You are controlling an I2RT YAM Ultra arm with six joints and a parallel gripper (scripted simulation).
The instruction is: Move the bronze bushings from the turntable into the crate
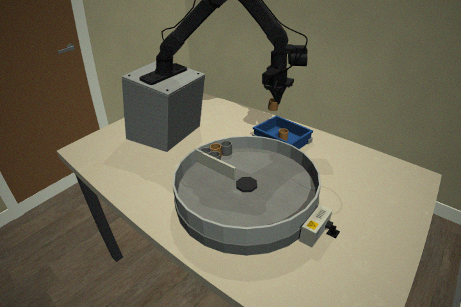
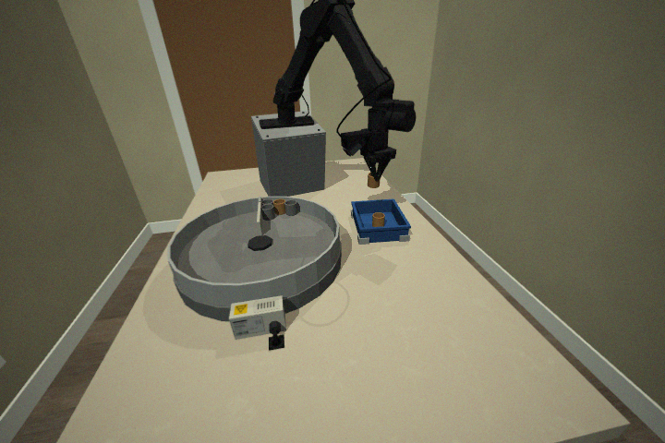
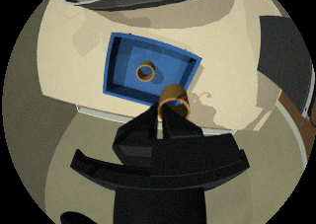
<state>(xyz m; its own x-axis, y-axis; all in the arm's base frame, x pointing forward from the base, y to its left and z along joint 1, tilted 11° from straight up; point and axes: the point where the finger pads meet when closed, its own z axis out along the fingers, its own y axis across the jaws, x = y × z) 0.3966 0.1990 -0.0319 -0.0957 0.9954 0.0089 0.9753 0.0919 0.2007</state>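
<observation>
Pincer (image 1: pixel 277 102) (image 2: pixel 377 179) (image 3: pixel 160 109): nipped shut on the wall of a bronze bushing (image 1: pixel 273 105) (image 2: pixel 373 181) (image 3: pixel 176 99), one fingertip inside the bore, by the wrist view. Bushing in the air, above the worktop (image 1: pixel 376 202) (image 2: pixel 396 334) (image 3: pixel 232 61), close to the blue crate (image 1: pixel 299 142) (image 2: pixel 382 235) (image 3: pixel 109 66); top view puts it over the crate's far side.

Crate: sits on the worktop, right of the turntable (image 1: pixel 245 235) (image 2: pixel 212 294) (image 3: pixel 148 2) in the exterior view. One bronze bushing (image 1: pixel 283 134) (image 2: pixel 378 219) (image 3: pixel 144 75) stands upright inside, on the crate floor, apart from the walls.

Turntable: round, grey, high rim, dark hub (image 1: pixel 246 184) (image 2: pixel 259 243) at centre. Pale divider (image 1: pixel 216 164) (image 2: pixel 259 209) runs from the rim toward the hub. Beside it, at the far side, a tight cluster: one bronze bushing (image 1: pixel 215 148) (image 2: pixel 279 206) among steel ones. Steel count three: one (image 1: pixel 226 148) (image 2: pixel 291 208) to the right of the bronze, one (image 1: pixel 214 155) (image 2: pixel 268 211) on its near side, one (image 1: pixel 205 149) (image 2: pixel 267 202) to its left, partly hidden.

Arm (image 1: pixel 280 36) (image 2: pixel 356 52): base on a grey box (image 1: pixel 147 112) (image 2: pixel 294 167), at the worktop's far end in the exterior view.
</observation>
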